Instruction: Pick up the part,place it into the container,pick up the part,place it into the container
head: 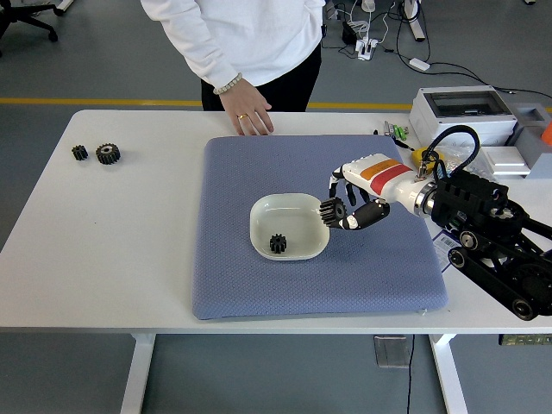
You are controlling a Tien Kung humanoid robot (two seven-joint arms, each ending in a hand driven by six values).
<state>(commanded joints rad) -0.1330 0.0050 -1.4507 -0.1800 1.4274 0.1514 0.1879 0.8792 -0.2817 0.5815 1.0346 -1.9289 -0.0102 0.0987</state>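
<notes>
Head view: the right hand has its fingers curled around a small black gear, pinching it at the right rim of the white bowl, above the blue mat. The gear looks clear of the mat, though whether it touches the bowl's rim cannot be told. A second black gear lies inside the bowl, toward its near side, so one placement appears done and the second looks close to its end: what seems left is to carry the held gear over the bowl's hollow and let it go.

Two more gears sit near the tabletop's far left corner, well apart from the mat. A person's hand hovers at the mat's far edge. The left arm is not seen.
</notes>
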